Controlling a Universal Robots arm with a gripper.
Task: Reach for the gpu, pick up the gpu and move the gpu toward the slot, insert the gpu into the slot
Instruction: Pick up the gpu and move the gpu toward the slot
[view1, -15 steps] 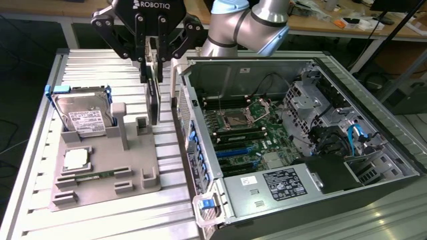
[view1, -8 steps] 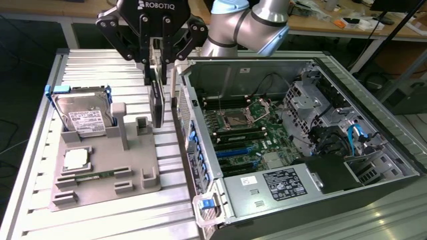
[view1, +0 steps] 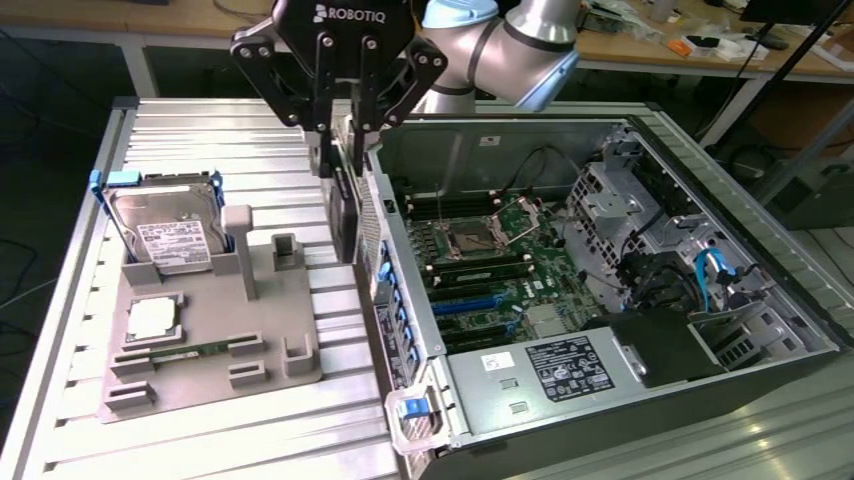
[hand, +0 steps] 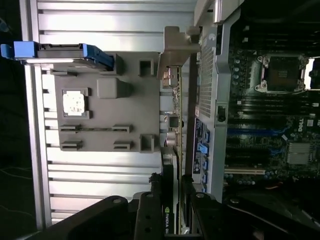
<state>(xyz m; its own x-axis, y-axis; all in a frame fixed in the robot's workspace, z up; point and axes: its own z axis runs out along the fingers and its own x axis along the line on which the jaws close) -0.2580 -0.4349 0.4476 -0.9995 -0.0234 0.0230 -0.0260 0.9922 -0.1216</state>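
**Item: gripper (view1: 343, 165) (hand: 172, 212).** Two black fingers (view1: 324, 150), clamped from either side on the upper edge of the gpu. Only the card's thickness separates them.

**Item: gpu (view1: 344, 225) (hand: 173, 125).** It hangs edge-on directly beneath the tool, upright. Its silver bracket (hand: 175, 50) is at the end farthest from the fingers in the wrist view. The card sits outside the computer case (view1: 534, 135), just beside its open wall. Its lower edge is clear of the grey fixture (view1: 220, 330).

**Item: slot (view1: 470, 297) (hand: 250, 132).** Blue strip on the board inside the case, well apart from the tool on its case side and lower than the fingertips. It is unoccupied.

**Other stock.** The hard drive (view1: 167, 235) and memory stick (view1: 187, 350) sit on the fixture, on the side of the tool away from the case.

**Hazards, as judged:**
- The case wall stands between card and slot, so the card's lower edge could catch on the rim if it is carried across too low.
- The grip is on one thin edge only, so a knock could pivot the card between the fingers and leave it out of line with the groove.
- A tilted or offset card pressed down could jam or bear on the board beside the slot.
- Loose cables (view1: 707, 270) inside the case could snag the bracket.
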